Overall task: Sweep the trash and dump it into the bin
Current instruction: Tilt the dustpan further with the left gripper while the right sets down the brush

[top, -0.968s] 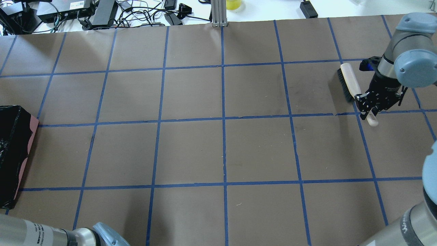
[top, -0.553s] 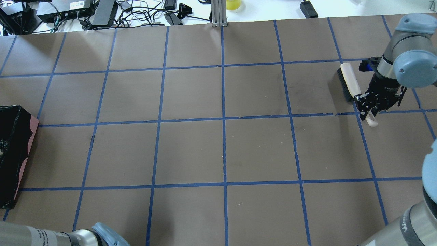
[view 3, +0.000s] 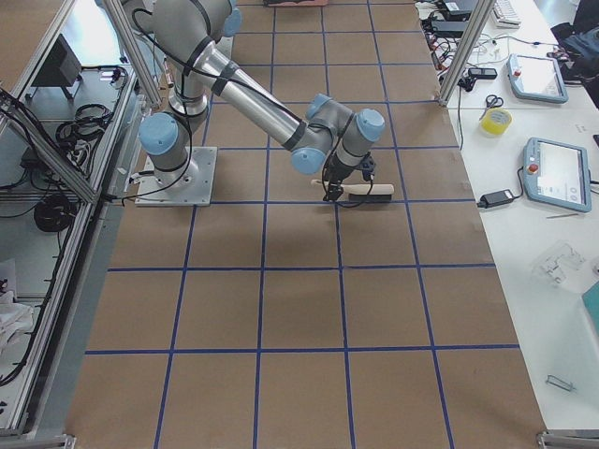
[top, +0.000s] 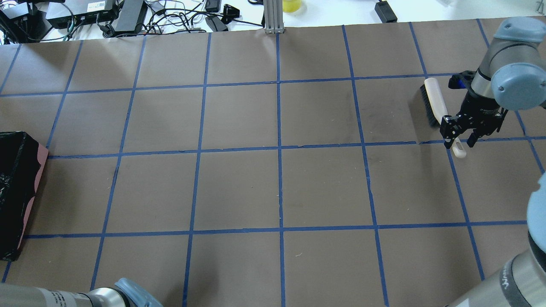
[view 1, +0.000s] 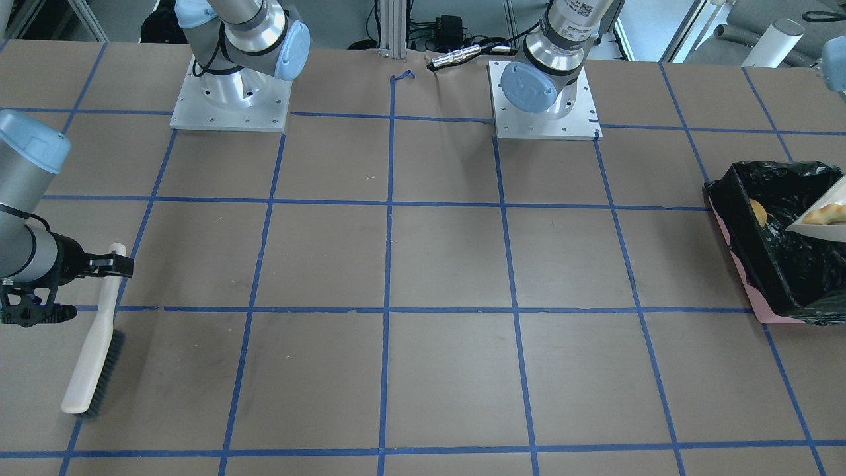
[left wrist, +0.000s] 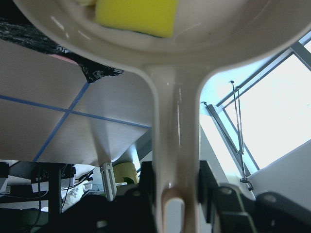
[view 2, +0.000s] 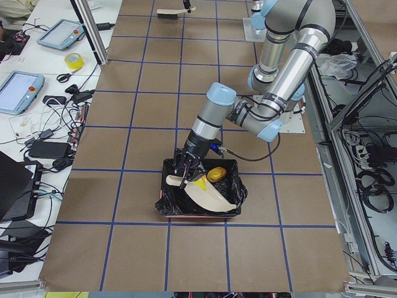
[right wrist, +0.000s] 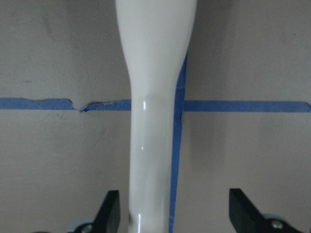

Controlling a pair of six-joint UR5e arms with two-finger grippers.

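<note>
Left gripper (left wrist: pixel 177 194) is closed firmly on the handle of the dustpan (view 2: pixel 211 197). It holds the pan tilted over the bin (view 1: pixel 740 238), which sits at the right edge of the front view and in the lower middle of the left side view. Right gripper (top: pixel 459 135) stands with its jaws wide apart on both sides of the brush (top: pixel 435 100) handle and grips nothing. The brush lies flat on the table in the upper right of the overhead view, well apart from the bin.

I judge that the sweeping is finished and the dumping is now in hand. The pan's front edge reaches down inside the black liner. The potato (view 2: pixel 216 174) lies in the bin just beside the pan. The croissant (view 1: pixel 829 213) rests on the pan's surface. The sponge wedge (left wrist: pixel 136 14) is also in the pan, at the top of the left wrist view, near where the handle begins.

The next move probably calls for a steeper tilt of the left wrist, so that these two pieces slide off. The pan's lip should remain between the bin walls.
</note>
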